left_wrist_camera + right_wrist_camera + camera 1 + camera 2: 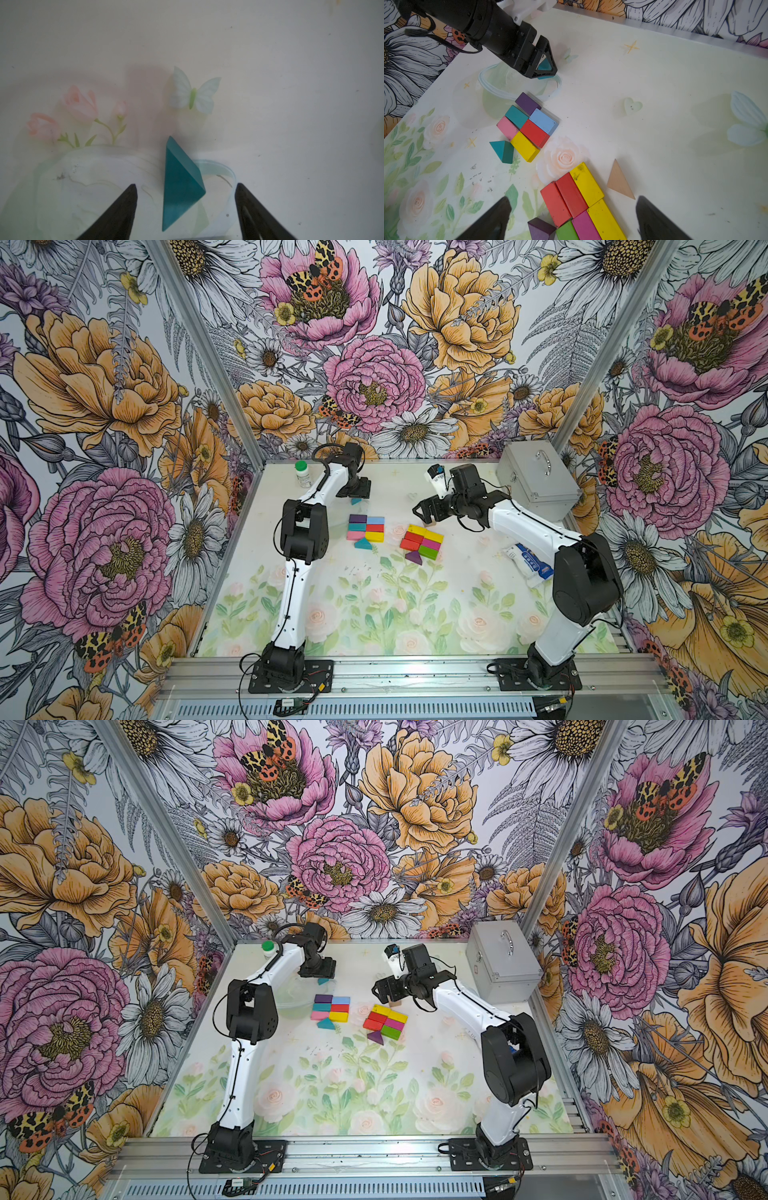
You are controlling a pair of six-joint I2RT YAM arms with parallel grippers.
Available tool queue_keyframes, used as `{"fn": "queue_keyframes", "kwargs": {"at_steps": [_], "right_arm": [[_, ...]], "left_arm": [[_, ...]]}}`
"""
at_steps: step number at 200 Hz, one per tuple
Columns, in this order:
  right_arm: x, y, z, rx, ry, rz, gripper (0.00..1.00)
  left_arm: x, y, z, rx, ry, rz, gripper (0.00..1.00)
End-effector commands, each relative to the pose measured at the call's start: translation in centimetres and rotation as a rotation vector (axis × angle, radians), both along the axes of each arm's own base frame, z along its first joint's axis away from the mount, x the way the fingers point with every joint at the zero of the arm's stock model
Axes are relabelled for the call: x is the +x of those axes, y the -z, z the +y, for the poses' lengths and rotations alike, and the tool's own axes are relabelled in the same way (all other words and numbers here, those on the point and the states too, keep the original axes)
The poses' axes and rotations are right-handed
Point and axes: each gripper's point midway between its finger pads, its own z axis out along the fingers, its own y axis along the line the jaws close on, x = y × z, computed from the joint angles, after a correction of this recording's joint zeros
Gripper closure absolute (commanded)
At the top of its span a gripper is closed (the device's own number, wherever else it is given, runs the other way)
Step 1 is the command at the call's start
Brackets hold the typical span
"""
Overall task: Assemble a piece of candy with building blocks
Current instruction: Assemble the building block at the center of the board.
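1. The left gripper [186,187]: jaws parted to a moderate width and closed on nothing; the teal triangle [180,182] lies on the mat [270,83] between them with a gap on each side, so neither finger touches it.
2. A clear ring [496,89] passes under the left jaws, and what it is remains hard to make out; the left wrist view is hazy, and the finger roots are cut off by the frame edge.
3. The right gripper [573,200]: jaws spread very wide, empty, hanging above the table; directly under the gap lies the near cluster [586,182] of red, yellow, magenta and green bricks, with a purple triangle [540,229] at its end.
4. The tan triangle [618,180] lies just ahead of one right fingertip and apart from it; it sits just beside the near cluster's yellow brick.
5. Farther ahead of the right jaws, between them and the left gripper, sits the far cluster [534,133]: purple, light blue, teal, red, pink and yellow bricks packed together; a second teal triangle [503,151] lies close against its yellow brick.
6. Hidden or cut off: the frame edge crops the green brick and the purple triangle in the right wrist view; in both top views the right gripper covers most of the tan triangle; the right arm hides part of the snack packet [525,562].
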Motion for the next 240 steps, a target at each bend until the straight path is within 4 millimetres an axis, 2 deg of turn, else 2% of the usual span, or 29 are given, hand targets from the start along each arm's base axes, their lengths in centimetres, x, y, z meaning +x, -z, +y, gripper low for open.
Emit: {"fn": "queue_keyframes", "kwargs": {"at_steps": [1, 83, 157, 191, 240], "right_arm": [[0.0, -0.5, 0.6, 0.006, -0.024, -0.026, 0.05], [0.1, -0.3, 0.6, 0.005, -0.025, -0.022, 0.05], [0.2, -0.2, 0.6, 0.006, -0.025, -0.020, 0.05], [0.2, -0.2, 0.5, 0.005, -0.022, -0.020, 0.05], [0.2, -0.2, 0.6, 0.007, -0.022, -0.018, 0.06]], "left_arm": [[1.0, -0.6, 0.2, -0.005, 0.010, -0.028, 0.28], [1.2, 0.4, 0.5, -0.006, -0.005, -0.011, 0.42], [1.0, 1.0, 0.4, -0.006, -0.001, 0.003, 0.46], [0.9, 1.2, 0.4, -0.001, -0.002, 0.008, 0.58], [0.6, 1.5, 0.5, 0.012, 0.001, 0.017, 0.66]]}}
